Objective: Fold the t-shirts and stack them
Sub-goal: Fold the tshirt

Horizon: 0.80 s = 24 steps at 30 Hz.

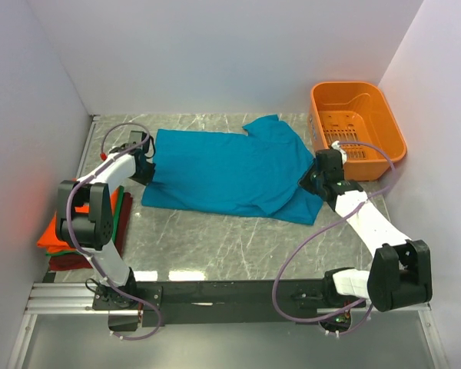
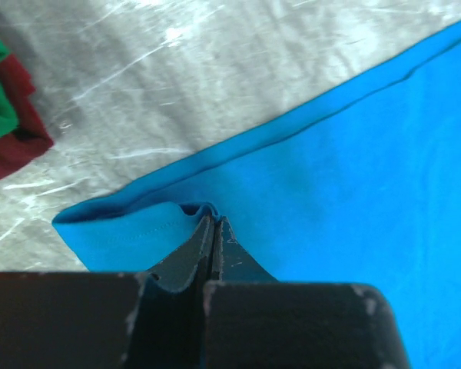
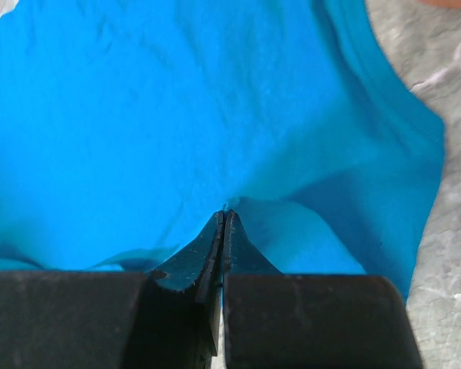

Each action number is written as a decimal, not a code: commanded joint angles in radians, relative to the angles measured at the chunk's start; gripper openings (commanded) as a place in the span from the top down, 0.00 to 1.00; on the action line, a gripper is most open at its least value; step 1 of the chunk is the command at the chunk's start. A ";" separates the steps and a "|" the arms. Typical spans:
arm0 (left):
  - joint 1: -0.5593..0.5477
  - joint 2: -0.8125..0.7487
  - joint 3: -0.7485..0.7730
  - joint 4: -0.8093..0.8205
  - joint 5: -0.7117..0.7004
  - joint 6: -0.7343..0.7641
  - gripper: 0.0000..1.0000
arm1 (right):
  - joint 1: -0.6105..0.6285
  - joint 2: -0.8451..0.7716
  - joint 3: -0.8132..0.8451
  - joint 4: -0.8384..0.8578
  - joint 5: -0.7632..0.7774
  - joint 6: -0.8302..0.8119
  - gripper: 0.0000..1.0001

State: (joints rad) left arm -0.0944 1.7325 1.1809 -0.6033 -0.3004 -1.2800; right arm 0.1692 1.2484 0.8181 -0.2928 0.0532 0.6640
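Note:
A teal-blue t-shirt (image 1: 230, 171) lies spread across the middle of the marble table, folded over lengthwise. My left gripper (image 1: 144, 163) is shut on its left edge; in the left wrist view the cloth (image 2: 353, 161) puckers at the closed fingertips of the left gripper (image 2: 213, 219). At the shirt's right end, near the sleeve, my right gripper (image 1: 313, 178) is shut on the fabric; in the right wrist view a ridge of blue cloth (image 3: 177, 100) rises at the tip of the right gripper (image 3: 223, 214). A stack of folded t-shirts, orange, green and dark red (image 1: 83, 227), sits at the far left.
An orange plastic basket (image 1: 384, 119) stands at the back right corner. White walls close in the table on three sides. The green and dark red shirts (image 2: 8, 115) show at the left of the left wrist view. A black rail (image 1: 215, 292) runs along the near edge.

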 commanded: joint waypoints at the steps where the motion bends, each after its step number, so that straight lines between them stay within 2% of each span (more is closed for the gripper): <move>1: -0.004 0.002 0.055 0.005 -0.011 -0.021 0.99 | -0.025 0.014 0.036 0.052 0.042 -0.004 1.00; 14: -0.004 0.027 0.105 -0.012 -0.025 -0.018 0.99 | -0.103 -0.052 -0.071 0.115 0.033 0.026 1.00; 24: -0.002 0.053 0.121 -0.015 -0.020 -0.012 0.99 | -0.125 -0.018 -0.083 0.136 -0.018 0.028 1.00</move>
State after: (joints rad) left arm -0.0948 1.7847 1.2629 -0.6117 -0.3038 -1.2797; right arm 0.0563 1.2331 0.7372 -0.2070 0.0368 0.6868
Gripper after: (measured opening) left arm 0.013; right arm 0.009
